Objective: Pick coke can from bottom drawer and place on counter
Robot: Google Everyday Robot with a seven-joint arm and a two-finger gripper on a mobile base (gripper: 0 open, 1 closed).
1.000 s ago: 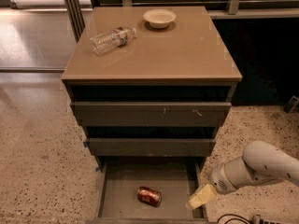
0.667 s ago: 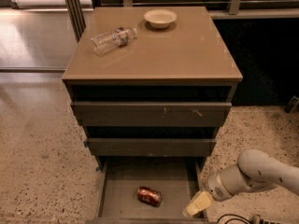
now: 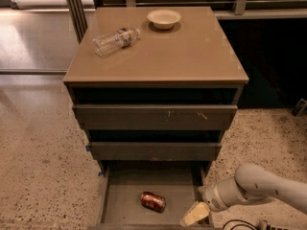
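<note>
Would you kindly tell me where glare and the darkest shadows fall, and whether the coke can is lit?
Camera view: soft sheen on the counter near the bowl; dark shadow in the gaps above the two upper drawers; the bottom drawer is dim, yet the coke can reads clearly red; the pale pincer hangs at the drawer's front right, apart from the can.
</note>
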